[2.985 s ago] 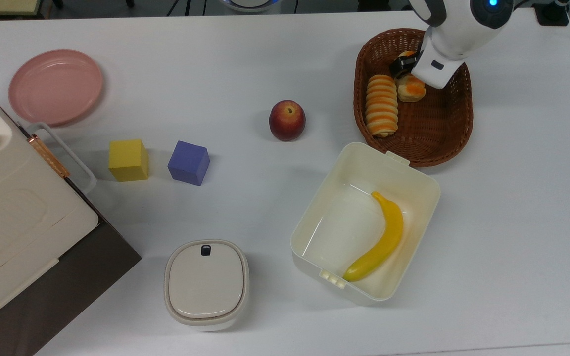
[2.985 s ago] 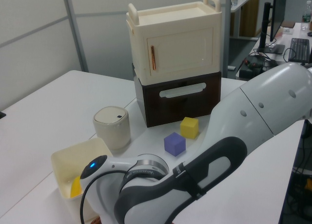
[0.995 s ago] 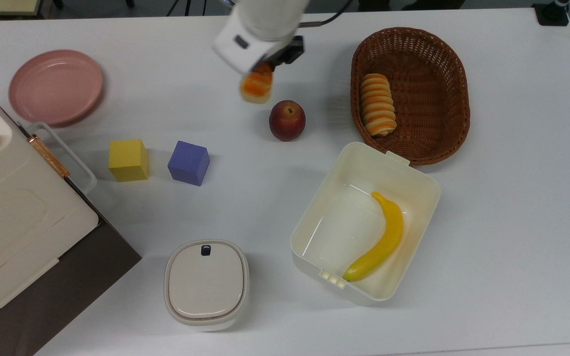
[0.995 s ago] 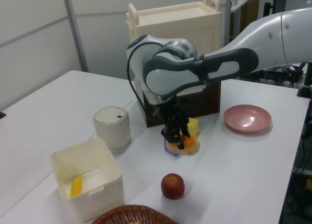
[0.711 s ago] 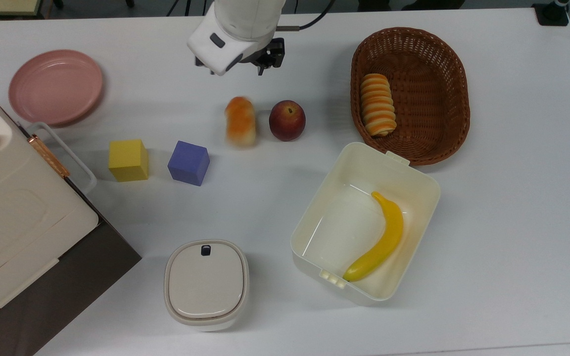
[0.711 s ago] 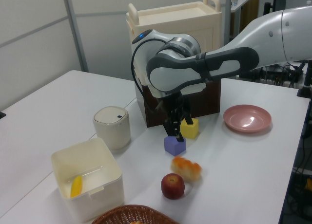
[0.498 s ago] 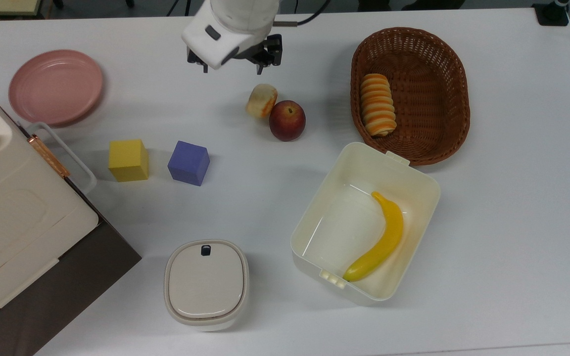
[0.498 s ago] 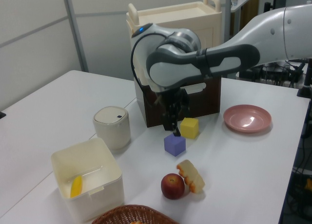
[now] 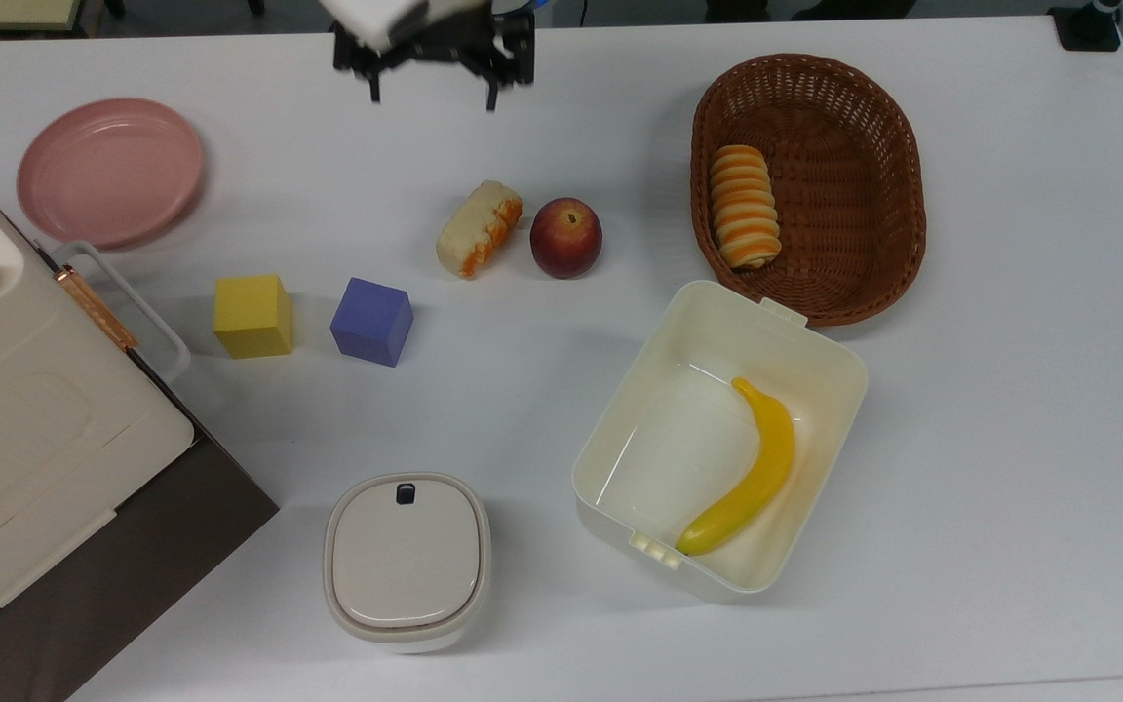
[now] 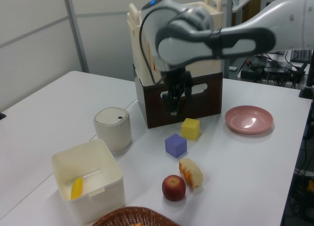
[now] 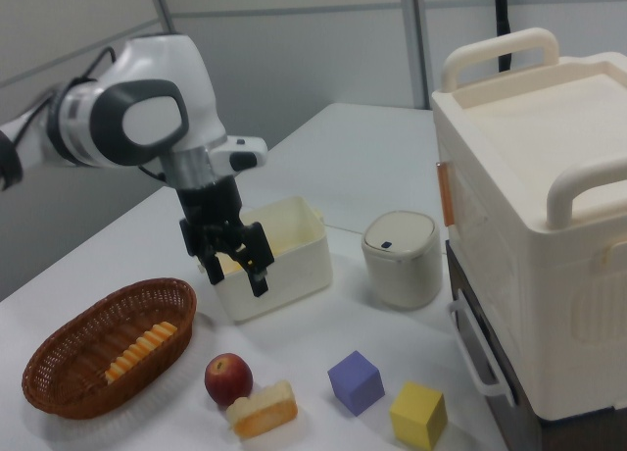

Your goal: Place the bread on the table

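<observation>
The bread (image 9: 479,229), a short cream roll with orange patches, lies on its side on the white table (image 9: 1010,409), just off the apple on the top view's left. It also shows in front of the purple cube in the left view (image 10: 191,173) and near the bottom edge in the right view (image 11: 263,409). My gripper (image 9: 432,76) hangs open and empty well above the table, beyond the bread toward the top view's upper edge. In the right view the gripper (image 11: 235,272) shows against the cream box, fingers spread.
A red apple (image 9: 566,237) sits beside the bread. A wicker basket (image 9: 873,195) holds a striped roll (image 9: 745,207). A cream box (image 9: 717,297) contains a banana (image 9: 747,478). A purple cube (image 9: 371,321), yellow cube (image 9: 252,315), pink plate (image 9: 110,171), lidded canister (image 9: 406,559) and cabinet (image 9: 25,439) stand at the top view's left.
The gripper carried the bread out of the basket and opened; the bread dropped, tumbled and came to rest beside the apple. The gripper has since risen and pulled back.
</observation>
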`<state>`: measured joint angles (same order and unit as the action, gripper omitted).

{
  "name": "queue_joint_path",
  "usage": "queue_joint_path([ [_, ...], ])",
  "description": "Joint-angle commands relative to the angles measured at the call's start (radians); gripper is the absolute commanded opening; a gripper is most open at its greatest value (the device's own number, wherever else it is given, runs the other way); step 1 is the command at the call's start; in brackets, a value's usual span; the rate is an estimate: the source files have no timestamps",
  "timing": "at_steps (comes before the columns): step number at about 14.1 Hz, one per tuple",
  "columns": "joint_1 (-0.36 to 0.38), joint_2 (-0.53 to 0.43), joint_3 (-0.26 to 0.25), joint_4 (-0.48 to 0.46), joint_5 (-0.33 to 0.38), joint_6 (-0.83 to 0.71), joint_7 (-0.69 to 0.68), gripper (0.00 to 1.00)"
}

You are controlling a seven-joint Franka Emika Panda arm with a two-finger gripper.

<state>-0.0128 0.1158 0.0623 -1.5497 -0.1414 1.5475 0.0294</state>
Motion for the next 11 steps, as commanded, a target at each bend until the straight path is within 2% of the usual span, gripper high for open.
queue_joint_path([
  [1,-0.029,-0.083,0.002,-0.03,0.048,0.0,0.004,1.0],
  [5,-0.041,-0.117,0.002,-0.044,0.068,0.012,0.007,1.0],
  [8,-0.041,-0.117,0.002,-0.046,0.106,0.028,0.027,1.0],
  [11,-0.044,-0.113,0.001,-0.043,0.115,0.048,0.043,1.0],
])
